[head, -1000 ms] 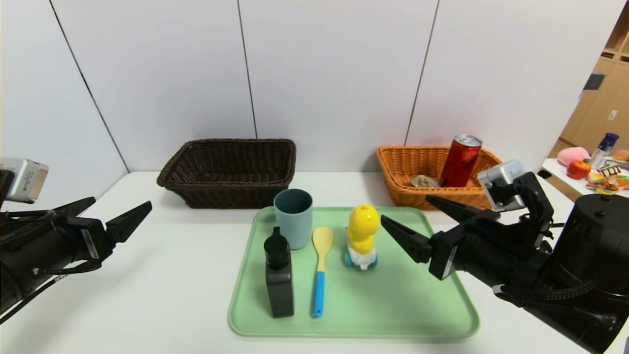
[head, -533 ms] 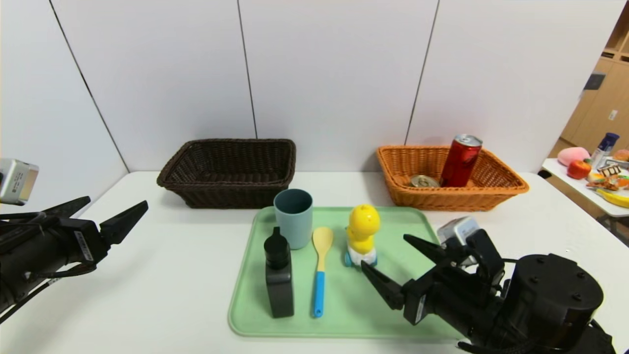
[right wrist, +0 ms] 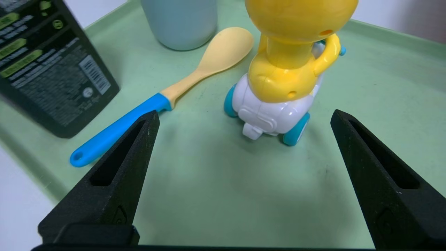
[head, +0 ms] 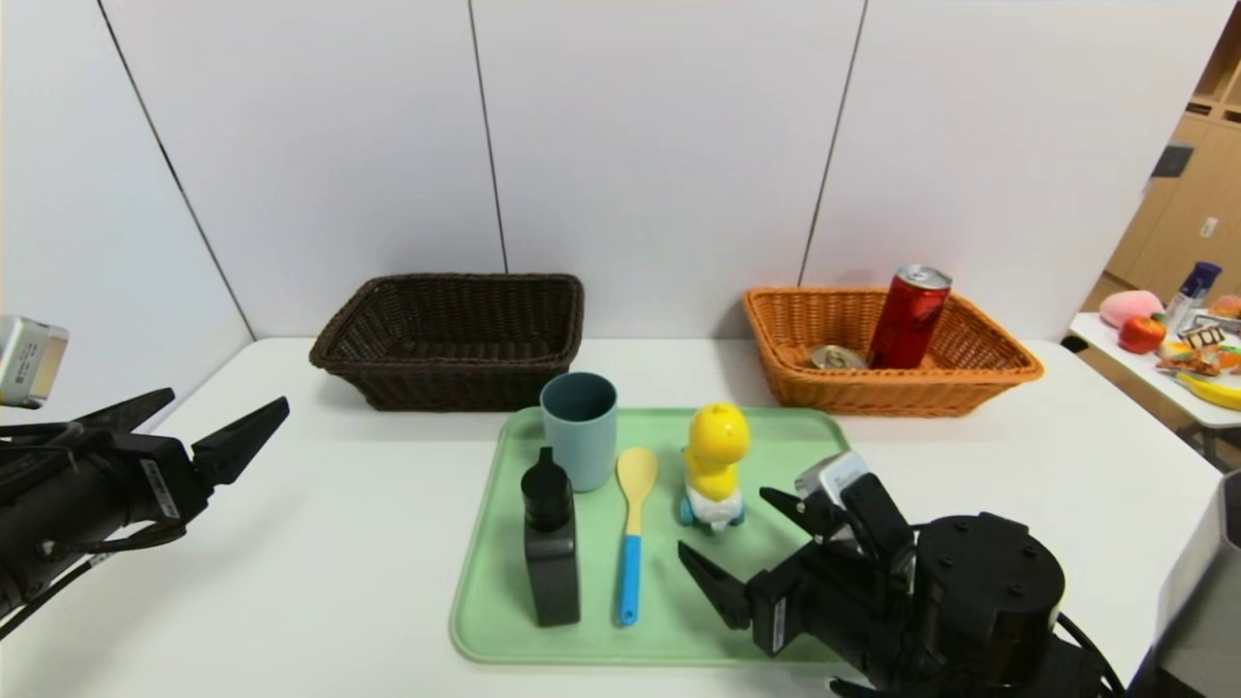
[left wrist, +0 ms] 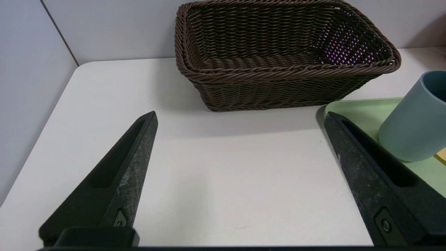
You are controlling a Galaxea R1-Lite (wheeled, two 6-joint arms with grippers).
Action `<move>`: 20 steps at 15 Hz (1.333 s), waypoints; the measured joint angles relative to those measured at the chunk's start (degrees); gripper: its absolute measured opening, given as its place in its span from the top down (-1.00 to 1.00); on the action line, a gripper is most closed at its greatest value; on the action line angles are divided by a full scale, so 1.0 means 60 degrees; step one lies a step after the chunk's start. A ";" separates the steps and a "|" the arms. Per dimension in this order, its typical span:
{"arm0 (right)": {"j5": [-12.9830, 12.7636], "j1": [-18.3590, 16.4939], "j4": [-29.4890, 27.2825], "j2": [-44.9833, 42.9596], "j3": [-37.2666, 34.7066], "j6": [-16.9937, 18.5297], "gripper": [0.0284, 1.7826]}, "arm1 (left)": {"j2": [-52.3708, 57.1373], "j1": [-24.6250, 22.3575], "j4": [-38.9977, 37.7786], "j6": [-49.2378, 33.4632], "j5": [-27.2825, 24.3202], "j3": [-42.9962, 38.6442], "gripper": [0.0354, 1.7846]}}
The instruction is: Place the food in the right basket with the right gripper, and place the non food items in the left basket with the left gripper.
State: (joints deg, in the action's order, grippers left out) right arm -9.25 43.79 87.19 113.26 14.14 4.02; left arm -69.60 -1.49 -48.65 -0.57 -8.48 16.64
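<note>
The red can (head: 907,317) leans and the round tin (head: 836,357) lies inside the orange basket (head: 970,384). The dark brown basket (head: 451,334) (left wrist: 278,62) holds nothing. On the green tray (head: 776,620) stand the grey-blue cup (head: 579,429) (left wrist: 416,118), the black bottle (head: 550,541) (right wrist: 45,66), the blue-handled spoon (head: 632,528) (right wrist: 167,94) and the yellow duck toy (head: 715,467) (right wrist: 289,69). My right gripper (head: 742,538) (right wrist: 244,120) is open and empty, low over the tray's near right part, just in front of the duck. My left gripper (head: 218,427) (left wrist: 240,116) is open and empty over the table at the left.
The white table (head: 320,553) ends at grey wall panels behind the baskets. A side table (head: 1163,368) with fruit and other items stands at the far right.
My right arm has dropped and shifted a little, now low over the tray by the duck. The left gripper has shifted slightly.
</note>
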 joint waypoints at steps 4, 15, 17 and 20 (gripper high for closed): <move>-0.0603 -0.0059 -0.0002 0.0646 0.0670 -0.0006 -0.90 | 0.0041 -0.0012 -0.0008 -0.0004 0.0000 -0.0033 -0.89; -0.1682 -0.0441 -0.0002 0.1950 0.2058 0.0142 -0.90 | 0.0047 -0.0018 -0.0045 0.0311 0.0000 -0.0244 -0.89; -0.1723 -0.0522 0.0004 0.2022 0.2121 0.0260 -0.91 | 0.0047 -0.0022 -0.0059 0.0311 0.0004 -0.0244 -0.89; -0.1833 -0.0540 -0.0006 0.2103 0.2204 0.0441 -0.91 | 0.0047 -0.0026 -0.0049 0.0315 0.0004 -0.0242 -0.89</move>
State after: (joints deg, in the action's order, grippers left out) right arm -20.25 40.55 87.15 125.88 27.37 6.67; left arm -69.32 -1.65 -48.95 1.32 -8.46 15.19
